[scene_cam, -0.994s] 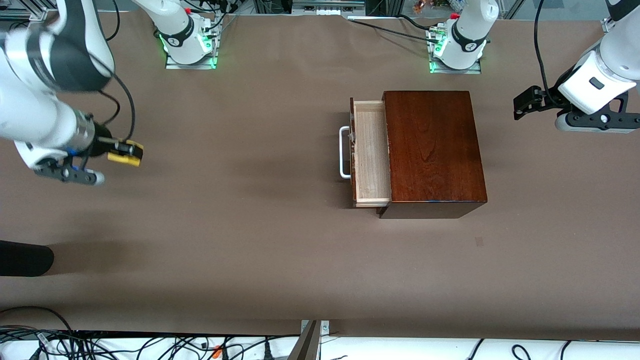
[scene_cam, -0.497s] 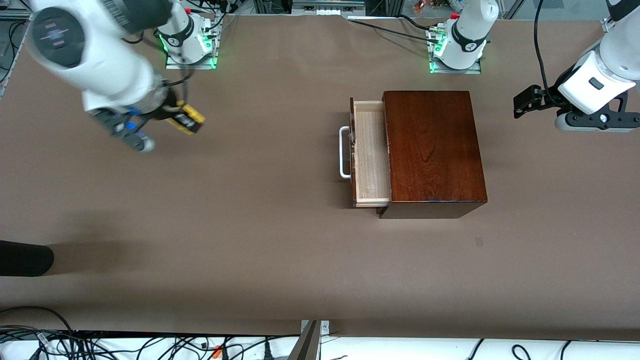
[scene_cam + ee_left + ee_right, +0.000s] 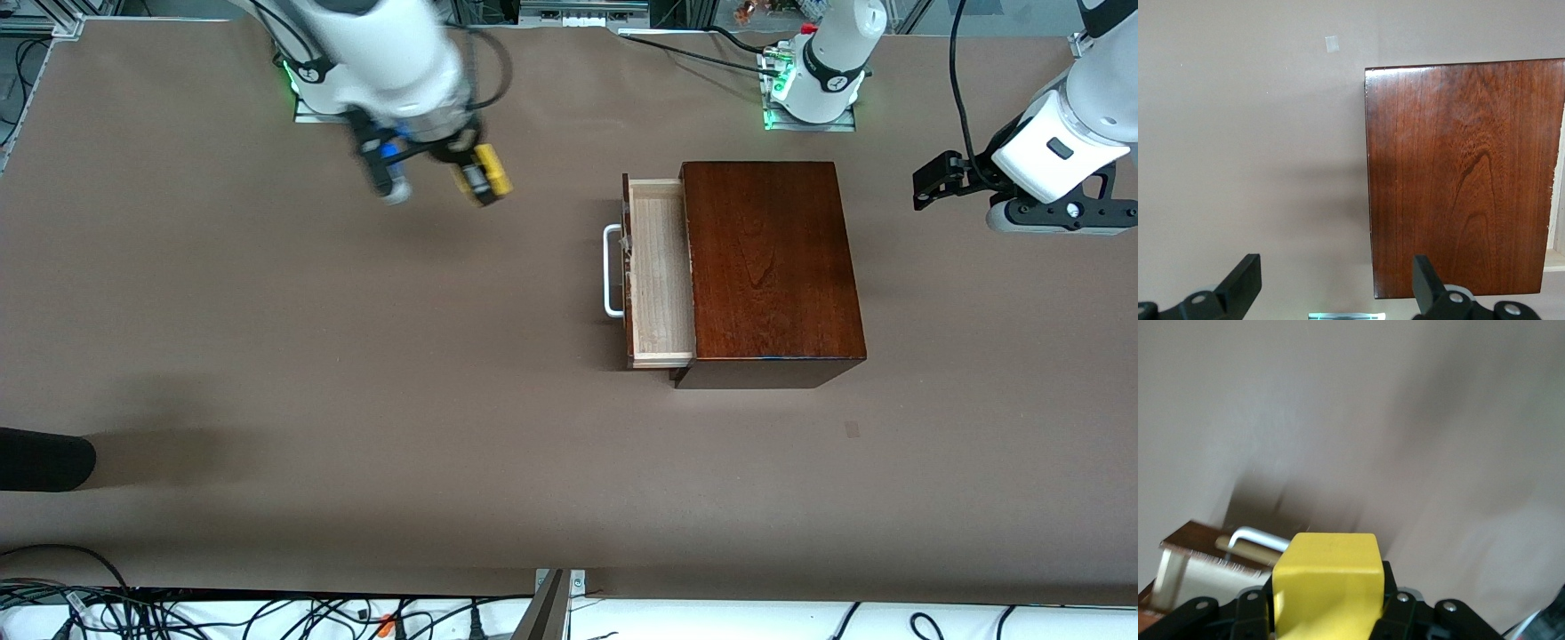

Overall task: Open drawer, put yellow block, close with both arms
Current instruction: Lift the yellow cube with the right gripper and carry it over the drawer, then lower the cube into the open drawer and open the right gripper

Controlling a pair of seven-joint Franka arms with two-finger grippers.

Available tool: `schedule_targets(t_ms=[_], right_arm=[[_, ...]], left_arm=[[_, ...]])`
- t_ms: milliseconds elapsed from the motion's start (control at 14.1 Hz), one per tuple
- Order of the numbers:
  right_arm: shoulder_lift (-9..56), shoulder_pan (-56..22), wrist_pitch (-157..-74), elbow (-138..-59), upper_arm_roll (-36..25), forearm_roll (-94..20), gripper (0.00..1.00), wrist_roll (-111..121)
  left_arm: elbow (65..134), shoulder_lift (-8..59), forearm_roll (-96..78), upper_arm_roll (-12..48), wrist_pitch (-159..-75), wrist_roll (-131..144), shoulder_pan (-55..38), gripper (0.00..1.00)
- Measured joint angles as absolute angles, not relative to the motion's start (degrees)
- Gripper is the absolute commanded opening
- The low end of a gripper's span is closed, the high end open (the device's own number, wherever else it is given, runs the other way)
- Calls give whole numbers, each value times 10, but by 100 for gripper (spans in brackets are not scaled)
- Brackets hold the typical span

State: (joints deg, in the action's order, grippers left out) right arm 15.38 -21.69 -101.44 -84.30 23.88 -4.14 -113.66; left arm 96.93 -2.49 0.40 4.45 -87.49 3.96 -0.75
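Observation:
The mahogany box (image 3: 769,267) stands toward the left arm's end of the table. Its drawer (image 3: 660,271) is pulled out, showing a bare pale wood tray and a white handle (image 3: 612,271). My right gripper (image 3: 480,178) is up over the bare table, between its base and the drawer, shut on the yellow block (image 3: 492,171). The right wrist view shows the block (image 3: 1328,580) clamped between the black fingers, with the drawer handle (image 3: 1258,537) ahead. My left gripper (image 3: 933,182) waits in the air beside the box, open, with nothing between its fingers (image 3: 1245,283). The box top (image 3: 1465,173) takes up much of the right half of that view.
A dark object (image 3: 40,458) pokes in at the right arm's end, near the front camera. A small tape mark (image 3: 852,429) lies on the brown table nearer the camera than the box. Cables run along the near edge.
The right arm has swung fast from the right arm's end of the table toward the drawer, carrying the yellow block. The left arm, box and drawer have not moved.

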Motion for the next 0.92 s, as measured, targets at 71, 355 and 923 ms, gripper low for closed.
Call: schedule_targets(t_ms=[71, 355, 923], right_arm=[[168, -243, -1044, -842, 239, -36, 0, -1189], [251, -324, -1086, -783, 238, 13, 0, -1347], [404, -396, -1153, -677, 222, 62, 0, -1474]], left_arm=[[969, -25, 4, 45, -875, 40, -7, 100], [969, -25, 4, 45, -875, 40, -8, 100], [969, -25, 4, 45, -875, 40, -8, 100]])
